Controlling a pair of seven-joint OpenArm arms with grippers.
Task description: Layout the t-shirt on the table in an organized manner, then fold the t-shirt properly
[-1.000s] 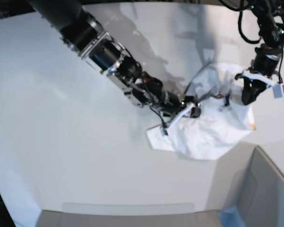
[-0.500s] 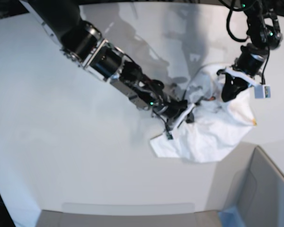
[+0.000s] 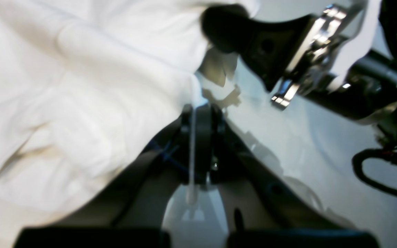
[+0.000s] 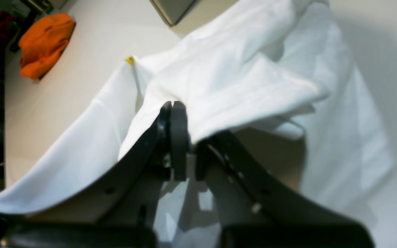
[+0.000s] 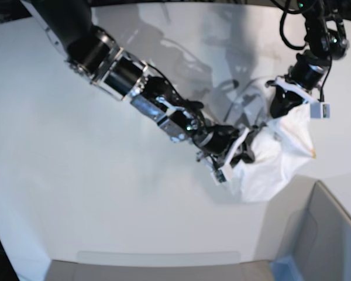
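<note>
The white t-shirt (image 5: 275, 155) lies bunched at the right of the white table (image 5: 105, 193), with a yellow bit of print at its edge (image 5: 313, 155). My right gripper (image 5: 243, 153) is shut on a fold of the shirt's near-left side; in the right wrist view its fingers (image 4: 177, 117) pinch the cloth (image 4: 240, 82), which drapes over them. My left gripper (image 5: 278, 108) is shut on the shirt's far edge; in the left wrist view its fingertips (image 3: 202, 120) clamp a thin cloth edge, with the shirt (image 3: 81, 86) spread to the left. The print is mostly hidden.
A grey box (image 5: 327, 228) with a blue corner (image 5: 284, 266) stands at the front right, close to the shirt. An orange cloth (image 4: 45, 41) lies near the table's edge in the right wrist view. The right arm's gripper (image 3: 271, 44) sits close to my left gripper.
My right gripper has moved right and toward the front with the shirt's edge, bunching the shirt narrower. My left gripper was already shut on the shirt's far edge and has held it since.
</note>
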